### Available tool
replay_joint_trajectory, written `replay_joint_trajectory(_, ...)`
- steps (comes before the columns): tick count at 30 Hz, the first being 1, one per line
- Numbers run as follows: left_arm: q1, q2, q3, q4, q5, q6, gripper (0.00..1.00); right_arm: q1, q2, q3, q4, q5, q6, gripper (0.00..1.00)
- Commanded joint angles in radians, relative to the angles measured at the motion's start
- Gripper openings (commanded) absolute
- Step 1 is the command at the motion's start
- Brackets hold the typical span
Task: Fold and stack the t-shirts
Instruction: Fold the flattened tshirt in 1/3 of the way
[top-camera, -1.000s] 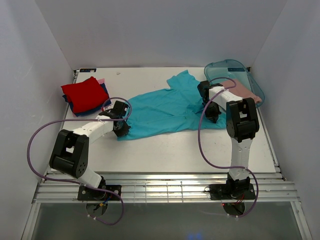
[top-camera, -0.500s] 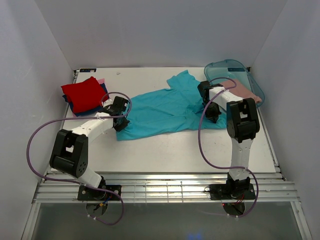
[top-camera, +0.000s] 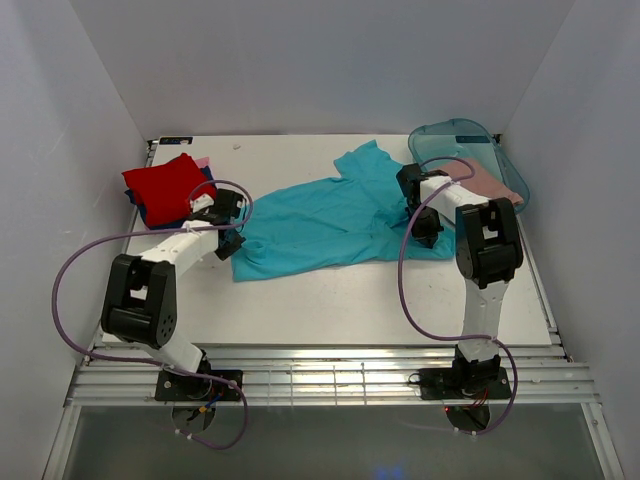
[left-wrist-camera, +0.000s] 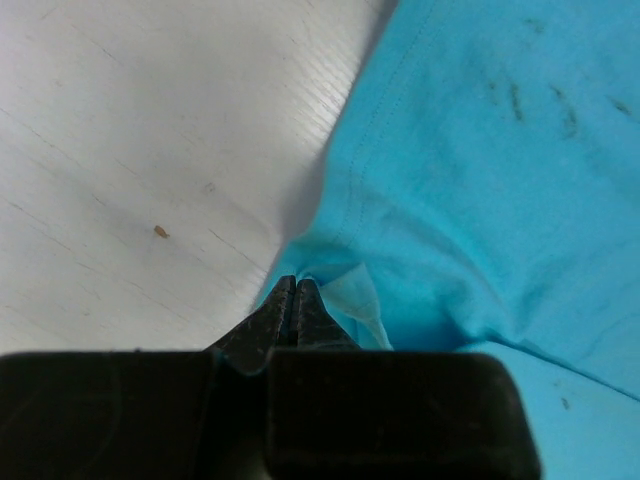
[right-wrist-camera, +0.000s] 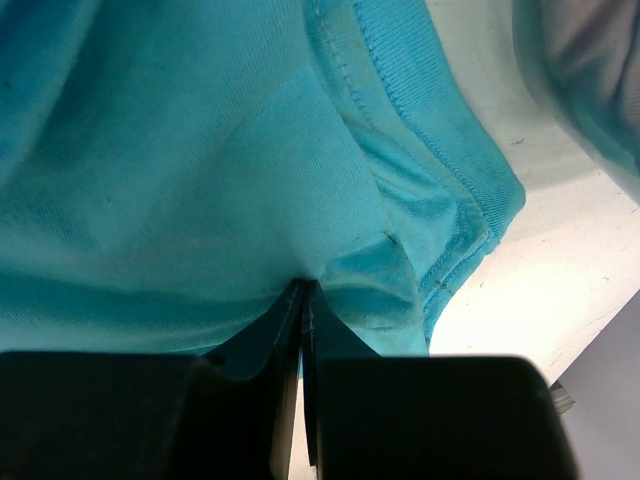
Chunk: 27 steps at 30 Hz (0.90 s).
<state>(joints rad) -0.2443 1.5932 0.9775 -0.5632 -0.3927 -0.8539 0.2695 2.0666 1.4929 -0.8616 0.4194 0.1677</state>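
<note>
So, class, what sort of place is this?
Probably a robot lab cell: plain white walls box in a white table; a white-and-black left arm and right arm bolted at its edge handle a large teal cloth t-shirt.

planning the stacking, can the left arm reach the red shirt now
Probably within reach: the red shirt lies just beside the left gripper with nothing between. But its jaws are shut on the teal shirt, so it must let go first.

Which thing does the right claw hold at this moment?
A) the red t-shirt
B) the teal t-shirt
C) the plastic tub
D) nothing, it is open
B: in the right wrist view the right claw is shut, with a fold of the teal t-shirt pinched between its tips.
</note>
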Motion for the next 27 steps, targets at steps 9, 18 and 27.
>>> replay_joint_trajectory(9, -0.112, -0.219, -0.105, 0.013, 0.12, -0.175, 0.0, -0.004, -0.025, -0.026, -0.019, -0.027, 0.0, 0.08)
replay_joint_trajectory(18, -0.118, -0.135, -0.122, 0.06, 0.12, -0.163, 0.0, -0.004, -0.039, -0.034, -0.014, -0.036, 0.001, 0.08)
replay_joint_trajectory(27, -0.118, -0.03, -0.063, 0.048, 0.051, -0.122, 0.0, -0.004, -0.051, -0.052, -0.013, -0.03, 0.0, 0.08)
